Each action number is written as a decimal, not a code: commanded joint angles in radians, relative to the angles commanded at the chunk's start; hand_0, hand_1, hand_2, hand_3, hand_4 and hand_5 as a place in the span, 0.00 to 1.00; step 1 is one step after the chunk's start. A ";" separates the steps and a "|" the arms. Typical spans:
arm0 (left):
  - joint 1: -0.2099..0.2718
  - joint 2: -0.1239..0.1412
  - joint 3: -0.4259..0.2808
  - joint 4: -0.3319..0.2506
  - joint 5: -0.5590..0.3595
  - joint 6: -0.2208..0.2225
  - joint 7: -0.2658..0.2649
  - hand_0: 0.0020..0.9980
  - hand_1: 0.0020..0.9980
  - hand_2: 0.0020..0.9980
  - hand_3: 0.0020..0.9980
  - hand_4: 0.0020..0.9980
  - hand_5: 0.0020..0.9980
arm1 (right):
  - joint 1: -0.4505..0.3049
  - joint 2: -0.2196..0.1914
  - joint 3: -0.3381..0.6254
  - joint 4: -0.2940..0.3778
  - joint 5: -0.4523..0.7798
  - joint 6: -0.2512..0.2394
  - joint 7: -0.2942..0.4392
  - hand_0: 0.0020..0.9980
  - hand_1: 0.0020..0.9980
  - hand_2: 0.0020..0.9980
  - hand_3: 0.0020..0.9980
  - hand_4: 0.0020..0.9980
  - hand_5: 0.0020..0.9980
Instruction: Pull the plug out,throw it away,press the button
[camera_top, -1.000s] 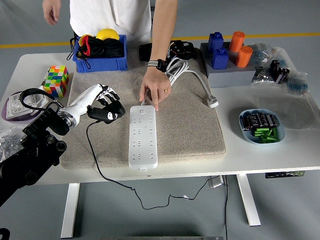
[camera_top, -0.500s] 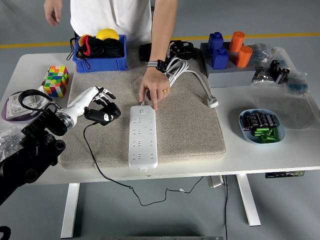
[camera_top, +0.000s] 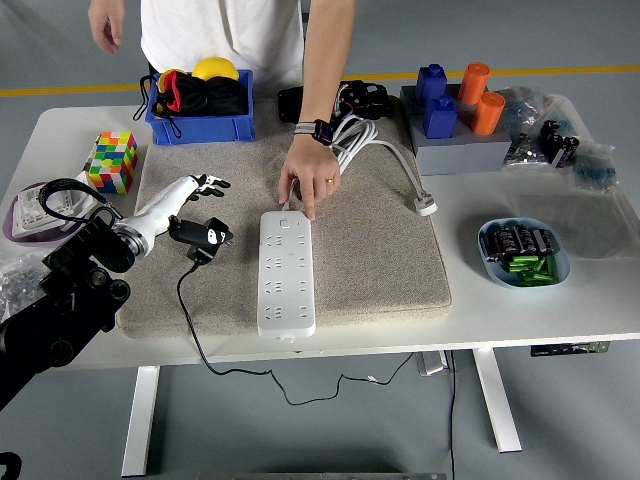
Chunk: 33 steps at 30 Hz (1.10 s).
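Lying on the beige mat (camera_top: 380, 260) at centre left of the head view, the black plug (camera_top: 203, 236) is seen out of the white power strip (camera_top: 286, 272), its black cable (camera_top: 200, 330) trailing over the table's (camera_top: 560, 310) near edge. The left hand (camera_top: 192, 190) is held just above and left of the plug, fingers spread and released, nothing grasped. The strip's far end is pinned by a person's hand (camera_top: 309, 177) at frame centre. A blue bin (camera_top: 199, 128), a colour cube (camera_top: 112, 161) and a bowl of batteries (camera_top: 523, 252) are also recorded.
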 joint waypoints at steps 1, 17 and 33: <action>0.000 0.000 -0.002 -0.001 0.001 -0.001 0.001 0.89 0.93 0.89 0.88 0.99 0.04 | 0.000 0.000 0.000 0.000 0.000 0.000 0.000 0.74 0.66 0.65 0.61 0.66 0.48; -0.005 0.009 -0.007 -0.048 0.014 -0.017 0.028 0.91 0.95 0.93 0.90 1.00 0.20 | 0.000 -0.004 -0.006 0.000 0.003 0.002 -0.001 0.74 0.66 0.65 0.61 0.66 0.48; -0.033 0.039 0.095 -0.237 -0.067 0.011 0.010 0.23 0.30 0.33 0.71 0.60 0.00 | 0.002 -0.008 -0.026 0.000 0.013 0.004 0.003 0.74 0.66 0.65 0.61 0.66 0.48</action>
